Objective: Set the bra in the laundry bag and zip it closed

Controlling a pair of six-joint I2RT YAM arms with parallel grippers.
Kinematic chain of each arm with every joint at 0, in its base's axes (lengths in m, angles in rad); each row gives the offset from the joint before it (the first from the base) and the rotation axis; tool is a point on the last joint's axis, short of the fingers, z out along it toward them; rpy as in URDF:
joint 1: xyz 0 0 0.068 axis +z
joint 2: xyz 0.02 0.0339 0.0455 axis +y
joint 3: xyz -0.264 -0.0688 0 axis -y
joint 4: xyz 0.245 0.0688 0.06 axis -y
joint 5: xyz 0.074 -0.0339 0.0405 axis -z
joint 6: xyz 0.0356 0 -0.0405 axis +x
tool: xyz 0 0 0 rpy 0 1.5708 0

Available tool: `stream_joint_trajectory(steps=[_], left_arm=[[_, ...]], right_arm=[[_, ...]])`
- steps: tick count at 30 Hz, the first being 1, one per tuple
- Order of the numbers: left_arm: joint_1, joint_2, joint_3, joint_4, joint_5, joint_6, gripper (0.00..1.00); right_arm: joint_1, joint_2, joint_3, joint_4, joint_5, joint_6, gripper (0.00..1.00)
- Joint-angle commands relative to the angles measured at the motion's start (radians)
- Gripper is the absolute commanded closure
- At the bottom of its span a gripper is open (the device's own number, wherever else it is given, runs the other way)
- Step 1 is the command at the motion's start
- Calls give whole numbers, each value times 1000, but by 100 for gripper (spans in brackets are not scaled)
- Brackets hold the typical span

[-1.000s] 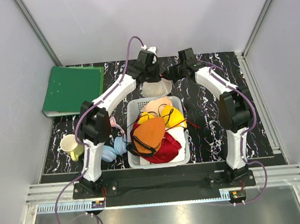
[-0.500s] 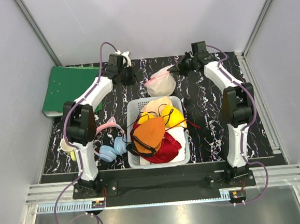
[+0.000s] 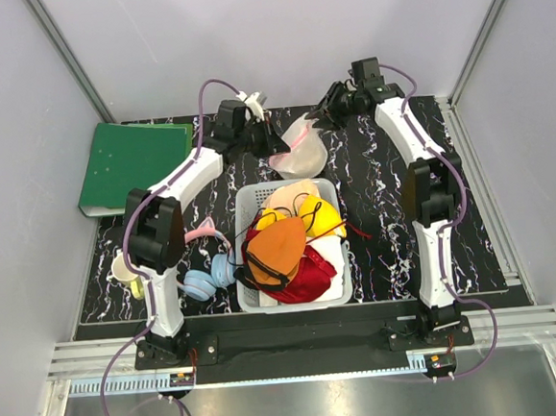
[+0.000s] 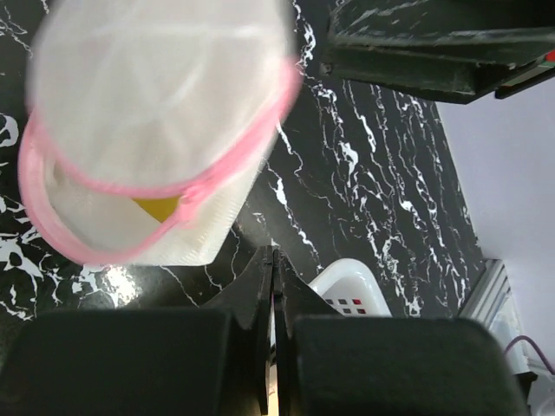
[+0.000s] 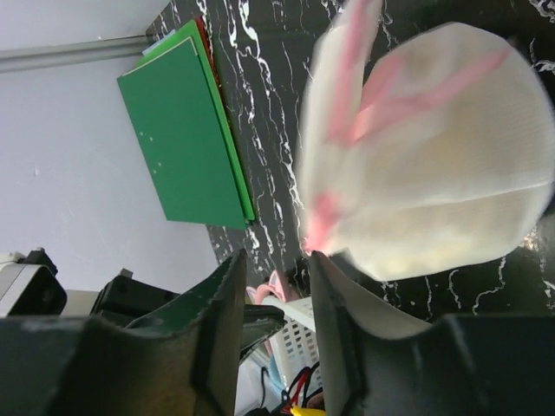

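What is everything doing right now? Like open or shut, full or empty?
laundry bag: zip partly open, blurred.
bra: inside the bag, yellow peeking through the gap.
left gripper: shut, nothing seen in it.
right gripper: open, by the bag's pink rim.
basket: full of bras.
green binder: closed, lying flat.
mug: upright.

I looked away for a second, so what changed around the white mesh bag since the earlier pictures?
The grippers, bunched over the bag a second ago, parted. The left gripper swung left, then returned beside the bag, shut. The right gripper drew back to the right, open. The bag slid slightly right and tipped. The basket and folder stayed put.
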Motion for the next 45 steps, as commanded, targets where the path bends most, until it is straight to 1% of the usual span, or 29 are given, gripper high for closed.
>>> stream_joint_trajectory(steps=[1,5,7,8,10,11,12,13,15,18,20,23,26,28,30,33,34,37,39,41,42,43,44,45], left_arm=[[9,-29,19,77,45,-37,100],[9,-42,5,86,54,-45,100],[9,-46,-1,86,51,-46,100],[9,-49,-4,86,54,-43,100],[9,-59,-13,91,60,-45,100],[9,-62,-18,94,66,-45,100],[9,-63,-22,106,80,-54,100],[9,-65,-36,114,84,-58,100],[6,-72,-45,129,94,-68,100],[6,-75,-51,132,94,-68,100],[8,-74,-45,131,92,-66,100],[15,-71,-28,74,51,-45,100],[41,-66,-22,18,28,-43,100],[52,-68,-16,-10,23,-35,100],[58,-77,-31,-35,17,-13,100],[57,-114,-67,-36,2,6,100],[57,-123,-95,-36,-3,6,100],[58,-155,-136,-52,-21,12,100],[58,-171,-137,-84,-26,15,97],[58,-184,-137,-96,-27,24,89],[58,-190,-134,-102,-29,27,86],[58,-192,-131,-112,-26,35,78],[60,-194,-130,-113,-24,34,74],[60,-195,-130,-115,-18,35,70]], right_arm=[[5,-29,67,-118,39,-75,55],[5,-44,59,-146,60,-78,52],[7,-51,59,-173,74,-81,44],[6,-57,56,-201,96,-78,42],[7,-98,17,-212,116,-73,38],[6,-116,-25,-218,149,-69,36],[5,-155,-46,-216,169,-56,29],[5,-173,-65,-215,189,-50,26],[9,-205,-112,-207,185,-10,23],[15,-247,-184,-137,153,46,22],[27,-252,-203,-88,156,63,21],[50,-189,-143,-89,160,47,21],[74,-123,-82,-89,217,42,25],[99,-92,-33,-94,289,42,25],[113,-42,7,-97,314,48,26],[125,40,104,-140,344,65,26],[127,88,177,-193,369,68,27],[139,179,322,-314,407,82,27],[143,208,354,-342,412,100,28],[148,216,348,-342,424,109,30],[148,225,343,-339,424,112,36],[148,229,345,-338,427,111,39],[147,232,349,-335,429,106,42],[148,233,358,-328,427,96,48]])
